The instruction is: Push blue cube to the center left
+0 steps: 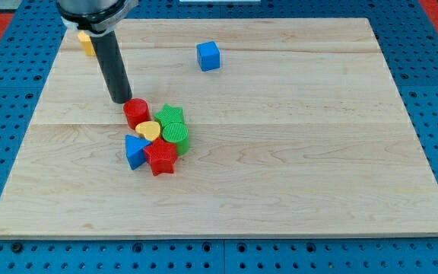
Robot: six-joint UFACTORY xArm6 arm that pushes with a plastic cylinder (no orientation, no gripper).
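Observation:
The blue cube (209, 55) sits alone on the wooden board (318, 152) near the view's top, a little left of centre. My tip (120, 101) rests on the board left of centre, well below and to the left of the blue cube. It stands just up and left of a red cylinder (136, 113), close to it; contact cannot be told.
A tight cluster lies below and right of my tip: the red cylinder, a yellow heart (150, 130), a green star (171, 116), a green cylinder (176, 135), a blue triangle (134, 150) and a red star (160, 157). A yellow block (87, 42) lies near the top left corner, partly behind the rod.

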